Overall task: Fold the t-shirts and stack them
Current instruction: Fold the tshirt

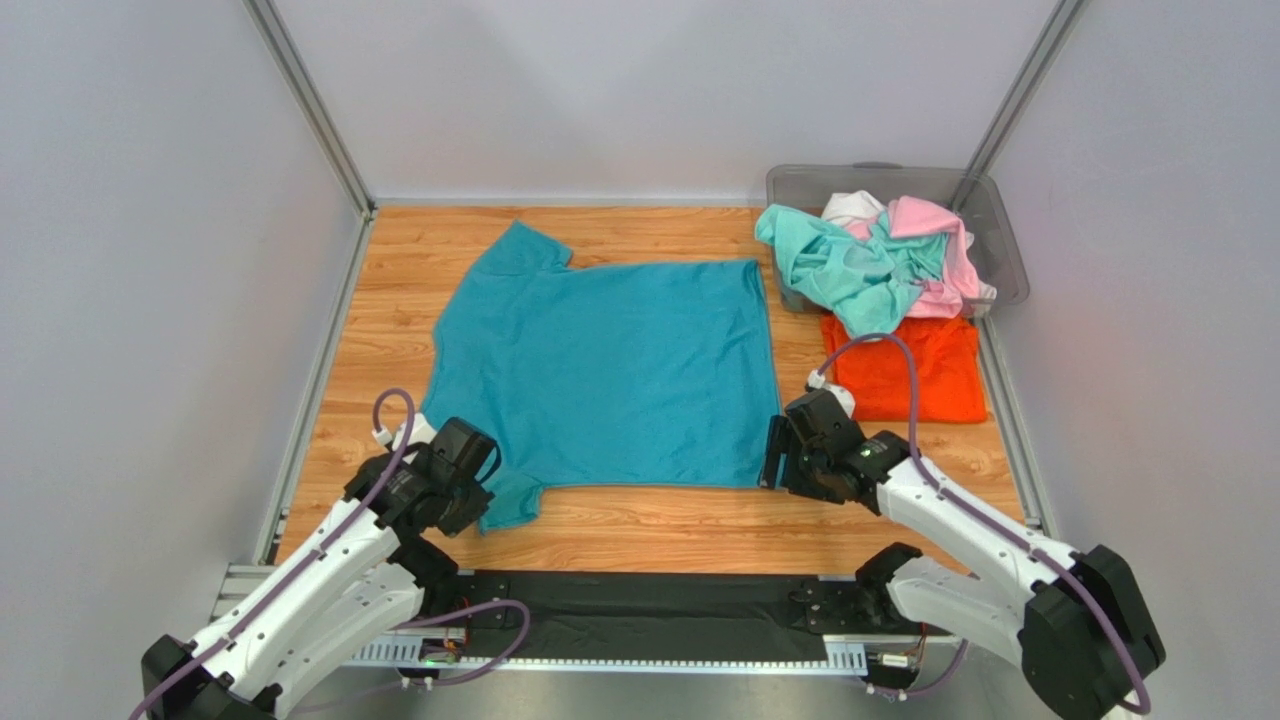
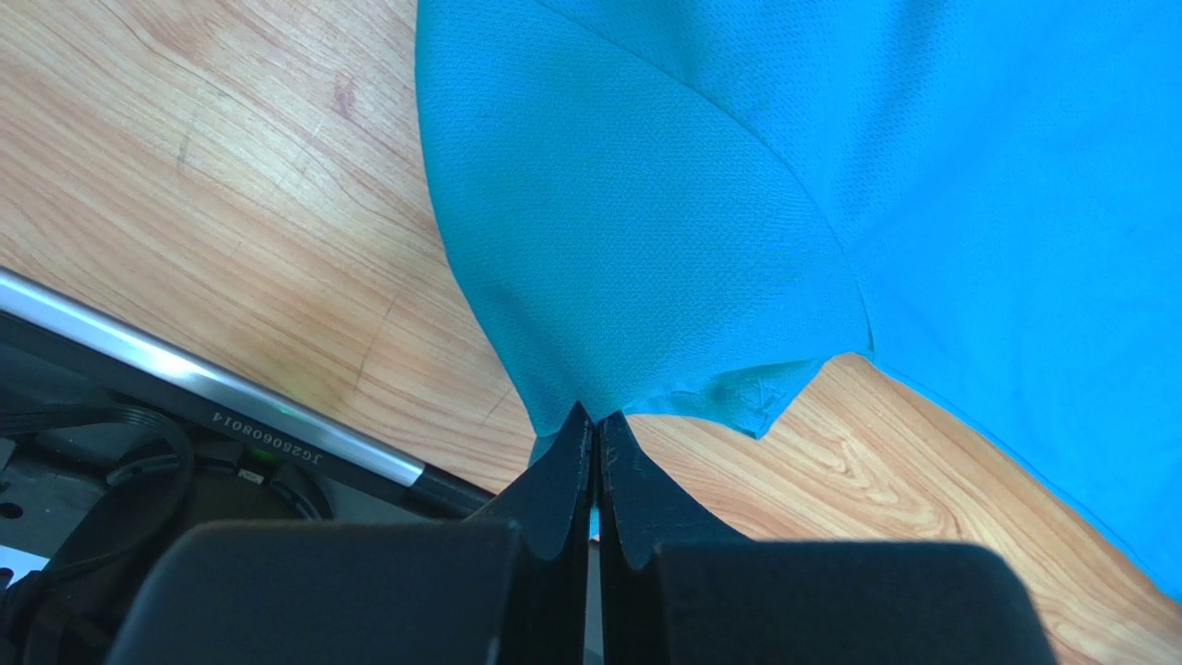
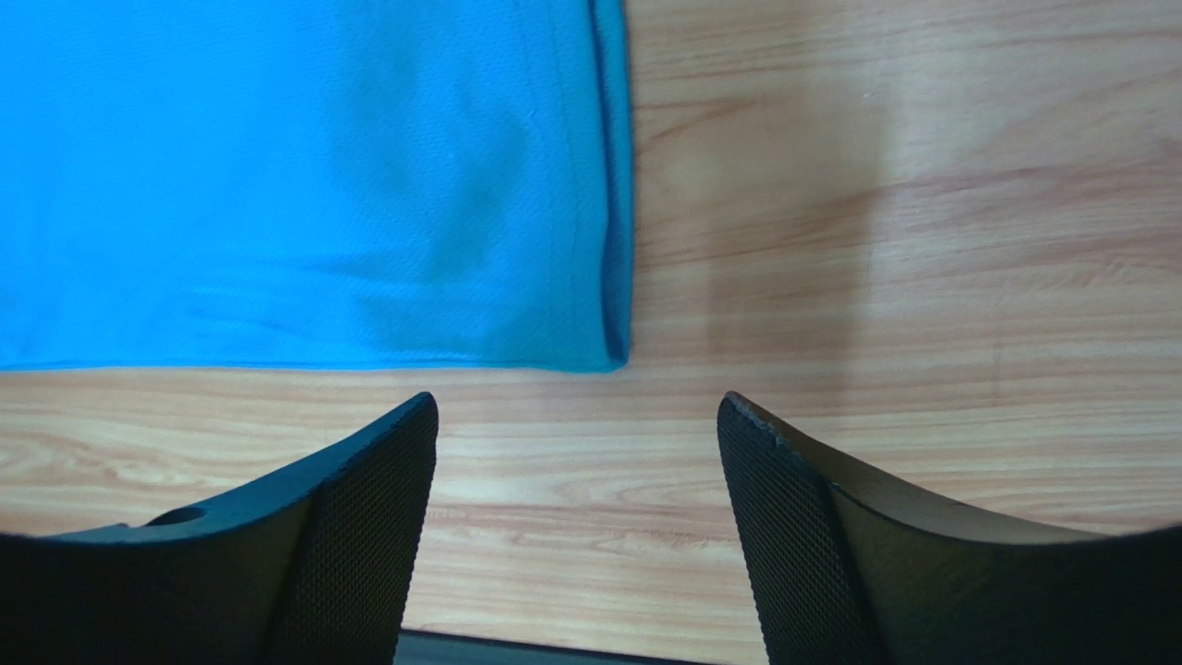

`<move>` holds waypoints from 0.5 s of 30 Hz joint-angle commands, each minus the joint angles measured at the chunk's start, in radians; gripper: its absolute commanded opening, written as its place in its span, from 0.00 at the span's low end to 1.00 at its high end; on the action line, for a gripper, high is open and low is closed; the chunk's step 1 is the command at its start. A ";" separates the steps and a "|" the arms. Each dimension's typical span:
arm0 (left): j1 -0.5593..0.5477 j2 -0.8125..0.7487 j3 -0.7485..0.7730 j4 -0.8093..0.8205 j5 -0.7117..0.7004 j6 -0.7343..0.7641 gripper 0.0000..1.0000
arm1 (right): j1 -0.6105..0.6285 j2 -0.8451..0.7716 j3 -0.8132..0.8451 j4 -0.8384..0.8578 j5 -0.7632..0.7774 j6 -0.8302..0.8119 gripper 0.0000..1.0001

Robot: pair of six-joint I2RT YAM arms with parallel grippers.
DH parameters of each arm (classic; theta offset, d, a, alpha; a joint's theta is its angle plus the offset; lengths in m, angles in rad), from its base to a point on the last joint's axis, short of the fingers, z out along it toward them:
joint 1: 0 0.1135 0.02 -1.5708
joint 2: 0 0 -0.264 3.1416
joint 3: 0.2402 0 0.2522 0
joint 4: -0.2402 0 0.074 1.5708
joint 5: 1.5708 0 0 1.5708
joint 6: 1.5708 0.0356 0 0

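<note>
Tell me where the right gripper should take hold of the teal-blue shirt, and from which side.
Take the teal-blue shirt at its near right hem corner, approaching from the robot's side. That corner lies flat on the table directly ahead of the open right gripper, with nothing over it.

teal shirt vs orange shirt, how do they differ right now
The teal shirt lies spread flat mid-table; the orange shirt is folded into a compact rectangle on the right. The left gripper pinches the teal shirt's sleeve; no gripper holds the orange shirt. Both are plain and rest on the wooden table.
</note>
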 commanded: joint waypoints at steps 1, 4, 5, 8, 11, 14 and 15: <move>-0.004 -0.015 -0.002 -0.008 -0.024 0.025 0.00 | 0.005 0.057 0.000 0.091 0.068 0.016 0.73; -0.004 -0.040 -0.006 -0.008 -0.030 0.027 0.00 | 0.005 0.120 0.000 0.117 0.072 0.019 0.68; -0.004 -0.048 -0.011 -0.008 -0.030 0.027 0.00 | 0.005 0.129 -0.002 0.123 0.076 0.020 0.66; -0.004 -0.086 -0.018 -0.006 -0.030 0.028 0.01 | 0.007 0.151 -0.009 0.148 0.057 0.025 0.54; -0.004 -0.121 -0.026 -0.006 -0.027 0.030 0.01 | 0.013 0.134 -0.023 0.149 0.036 0.031 0.33; -0.002 -0.149 -0.029 -0.011 -0.013 0.028 0.01 | 0.017 0.088 -0.051 0.151 0.023 0.036 0.15; -0.004 -0.155 -0.029 -0.012 -0.002 0.028 0.00 | 0.016 0.076 -0.058 0.148 0.017 0.037 0.06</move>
